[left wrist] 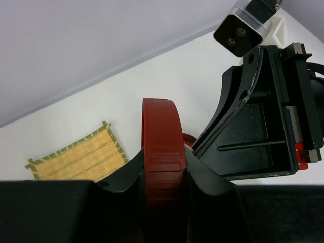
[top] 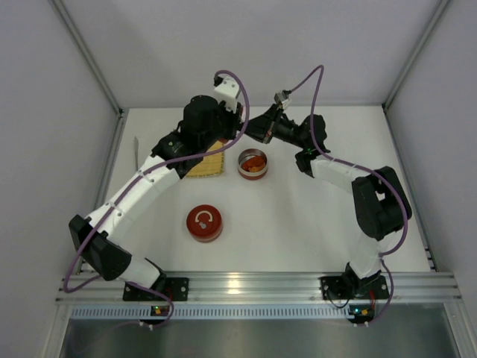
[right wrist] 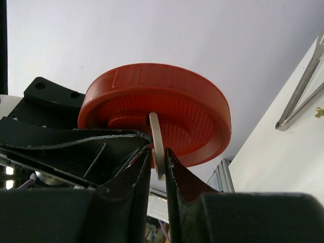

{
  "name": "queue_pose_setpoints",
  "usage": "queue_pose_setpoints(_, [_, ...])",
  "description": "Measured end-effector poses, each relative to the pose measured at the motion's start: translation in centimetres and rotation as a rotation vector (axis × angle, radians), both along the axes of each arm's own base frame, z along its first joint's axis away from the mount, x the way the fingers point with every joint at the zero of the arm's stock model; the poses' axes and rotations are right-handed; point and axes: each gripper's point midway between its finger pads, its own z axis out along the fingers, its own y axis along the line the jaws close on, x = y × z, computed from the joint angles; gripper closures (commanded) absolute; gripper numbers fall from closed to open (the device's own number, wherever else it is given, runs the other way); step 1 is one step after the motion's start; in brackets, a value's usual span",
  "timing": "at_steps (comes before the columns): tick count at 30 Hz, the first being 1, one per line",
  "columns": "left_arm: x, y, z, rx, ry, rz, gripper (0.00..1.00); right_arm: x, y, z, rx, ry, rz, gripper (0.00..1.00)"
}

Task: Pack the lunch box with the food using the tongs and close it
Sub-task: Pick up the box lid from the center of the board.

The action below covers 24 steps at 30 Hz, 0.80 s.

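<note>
Red round plastic lid (right wrist: 152, 96) stands on edge, clamped in the left gripper (left wrist: 162, 169); the right gripper (right wrist: 158, 157) pinches its whitish ring handle (right wrist: 156, 134). Orange-red food (top: 253, 165) fills a round bowl (top: 240, 159) beside the yellow woven mat (left wrist: 76, 159); silvery tongs (top: 136, 153) lie far left.

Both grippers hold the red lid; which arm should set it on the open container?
Left, likely: the right gripper pinches the ring tab on the red lid, so could hold it while the left regrips; the left gripper clamps its rim edgewise. The open container lies close.
</note>
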Motion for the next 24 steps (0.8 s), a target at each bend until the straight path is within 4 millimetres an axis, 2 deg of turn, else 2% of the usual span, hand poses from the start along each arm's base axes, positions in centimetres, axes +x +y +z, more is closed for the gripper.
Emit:
queue_pose_setpoints(5, [-0.2,-0.4,0.4,0.095,-0.081,-0.01,1.0,-0.3,0.0,0.4,0.012,-0.009,0.012,0.84])
queue_pose_setpoints(11, [-1.6,-1.1,1.4,0.189,-0.182,-0.027,1.0,-0.7,0.0,0.7,0.02,-0.017,0.03,0.83])
queue_pose_setpoints(12, [-1.7,-1.1,1.6,0.189,-0.187,-0.027,1.0,-0.8,0.0,0.8,0.025,-0.019,0.032,0.86])
queue_pose_setpoints(14, [-1.8,-0.9,1.7,0.181,-0.186,-0.018,1.0,-1.1,0.1,1.2,0.036,-0.031,0.039,1.0])
queue_pose_setpoints(17, [-1.7,-0.6,1.8,0.146,-0.17,0.005,1.0,-1.4,0.1,1.5,0.045,-0.05,0.046,1.0])
queue_pose_setpoints(18, [-1.7,-0.6,1.8,0.132,-0.162,0.013,0.8,-1.4,0.1,1.5,0.044,-0.051,0.046,1.0])
queue_pose_setpoints(21, [-1.3,-0.1,1.7,0.082,-0.13,0.04,0.34,-1.3,-0.1,1.4,0.033,-0.054,0.043,1.0])
queue_pose_setpoints(22, [-1.1,0.2,1.8,0.058,-0.116,0.052,0.07,-1.1,-0.2,1.0,0.014,-0.054,0.042,1.0])
queue_pose_setpoints(23, [-0.9,0.7,1.8,0.035,-0.096,0.062,0.02,-0.9,-0.4,0.7,-0.009,-0.05,0.041,1.0])
queue_pose_setpoints(24, [-0.6,1.2,1.9,0.014,-0.079,0.075,0.02,-0.6,-0.5,0.3,-0.042,-0.065,0.037,1.0])
